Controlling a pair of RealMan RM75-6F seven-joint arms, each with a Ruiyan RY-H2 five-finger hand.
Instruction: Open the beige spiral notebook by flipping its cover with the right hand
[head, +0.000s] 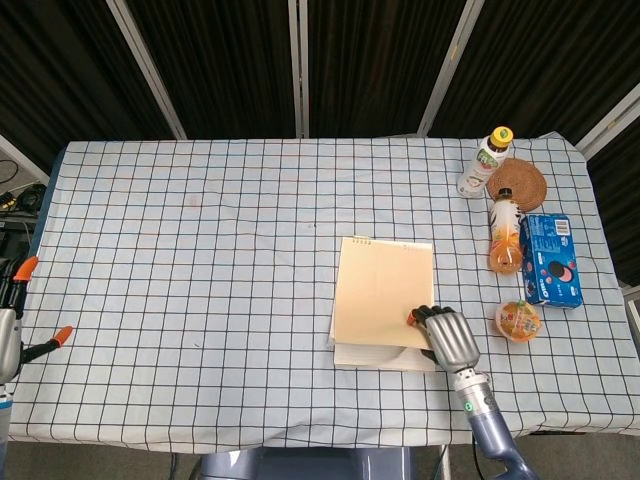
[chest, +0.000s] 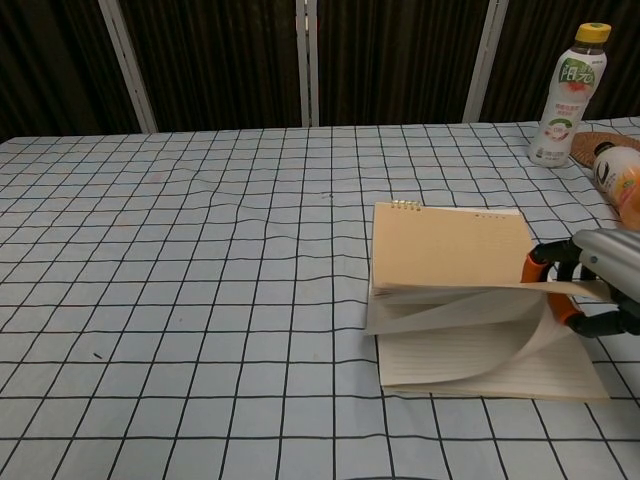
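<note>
- Your right hand (chest: 590, 280) sits at the near right corner of the notebook (head: 382, 300), fingers curled over the lifted cover (chest: 450, 255) with the thumb below, pinching the cover edge and apparently some pages with it.
- The notebook lies right of centre on the checked tablecloth (head: 200, 250), spiral binding (chest: 405, 205) at its far edge; lined pages (chest: 480, 355) show underneath.
- The step in hand is the flip itself: the cover is raised partway, not yet laid back.
- Next, carry the cover up and away over the binding until it rests flat beyond the notebook. Release any loose pages that ride along.
- Your left hand (head: 15, 320) hangs off the left table edge with fingers apart, holding nothing.
- Two bottles (head: 503, 235), a cookie box (head: 552, 260) and a fruit cup (head: 518, 320) stand to the right, apart from the notebook.
</note>
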